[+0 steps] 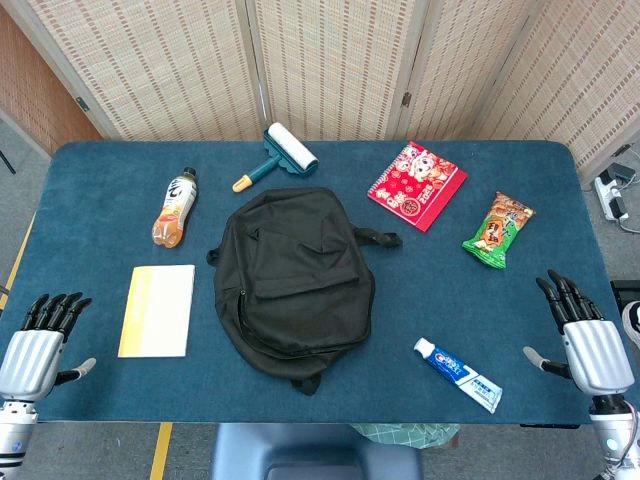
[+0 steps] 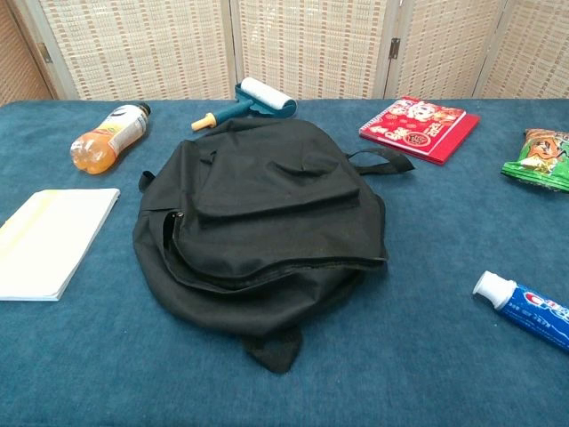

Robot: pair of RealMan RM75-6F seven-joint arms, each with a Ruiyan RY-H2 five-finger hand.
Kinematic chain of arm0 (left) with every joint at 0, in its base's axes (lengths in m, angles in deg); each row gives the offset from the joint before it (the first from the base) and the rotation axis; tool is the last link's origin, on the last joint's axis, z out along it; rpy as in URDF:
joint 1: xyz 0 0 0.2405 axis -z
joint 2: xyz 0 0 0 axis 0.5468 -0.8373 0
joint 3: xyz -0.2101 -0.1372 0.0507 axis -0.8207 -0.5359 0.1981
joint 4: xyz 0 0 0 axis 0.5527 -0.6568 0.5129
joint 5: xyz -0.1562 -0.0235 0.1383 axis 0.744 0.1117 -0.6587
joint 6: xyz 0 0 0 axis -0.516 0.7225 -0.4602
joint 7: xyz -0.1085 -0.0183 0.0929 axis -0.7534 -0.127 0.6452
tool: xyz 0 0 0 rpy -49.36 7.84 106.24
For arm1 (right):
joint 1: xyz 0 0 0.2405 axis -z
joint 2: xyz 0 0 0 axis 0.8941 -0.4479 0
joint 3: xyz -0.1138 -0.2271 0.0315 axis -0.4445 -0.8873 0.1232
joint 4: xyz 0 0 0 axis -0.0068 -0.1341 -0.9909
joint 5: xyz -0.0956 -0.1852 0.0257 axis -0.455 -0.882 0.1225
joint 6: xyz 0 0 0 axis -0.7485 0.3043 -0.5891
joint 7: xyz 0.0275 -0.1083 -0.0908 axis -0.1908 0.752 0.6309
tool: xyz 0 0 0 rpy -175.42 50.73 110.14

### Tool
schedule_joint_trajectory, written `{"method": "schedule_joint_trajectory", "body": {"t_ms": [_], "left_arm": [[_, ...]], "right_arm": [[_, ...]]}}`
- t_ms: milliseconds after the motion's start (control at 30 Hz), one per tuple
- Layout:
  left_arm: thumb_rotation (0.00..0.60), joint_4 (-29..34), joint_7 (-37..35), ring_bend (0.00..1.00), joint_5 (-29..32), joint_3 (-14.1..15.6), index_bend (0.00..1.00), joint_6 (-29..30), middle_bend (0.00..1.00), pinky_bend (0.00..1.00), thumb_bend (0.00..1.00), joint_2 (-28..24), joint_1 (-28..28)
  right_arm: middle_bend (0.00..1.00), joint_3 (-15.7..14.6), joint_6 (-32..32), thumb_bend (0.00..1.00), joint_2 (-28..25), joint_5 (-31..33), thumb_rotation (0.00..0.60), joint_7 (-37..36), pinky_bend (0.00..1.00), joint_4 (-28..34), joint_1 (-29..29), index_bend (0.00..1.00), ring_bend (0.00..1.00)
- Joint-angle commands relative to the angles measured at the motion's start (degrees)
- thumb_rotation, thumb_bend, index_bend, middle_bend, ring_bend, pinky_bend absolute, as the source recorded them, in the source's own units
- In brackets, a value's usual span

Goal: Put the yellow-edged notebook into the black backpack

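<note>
- Evidently nothing is held: the left hand and right hand hover empty with fingers spread at the table's near corners.
- Untouched, the yellow-edged notebook lies just left of the flat black backpack; every step remains.
- The name Crest on the toothpaste tube can be read.

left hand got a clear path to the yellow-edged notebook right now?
Probably yes. The open left hand hovers beside the flat yellow-edged notebook with only bare blue table between; the black fabric backpack lies on its far side.

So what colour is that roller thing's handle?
Teal, with an orange tip; the lint roller shows best in chest view.
</note>
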Motion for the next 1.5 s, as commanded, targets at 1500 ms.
{"method": "schedule_joint_trajectory", "body": {"t_ms": [1500], "left_arm": [[0.600, -39.1, -12.6, 0.15, -1.1, 2.4, 0.20, -14.7, 0.20, 0.13, 0.20, 19.1, 10.2]], "right_arm": [[0.05, 0.3, -1.9, 0.14, -4.1, -2.0, 0.589, 0.2, 0.21, 4.4, 0.2, 0.00, 0.10]]}}
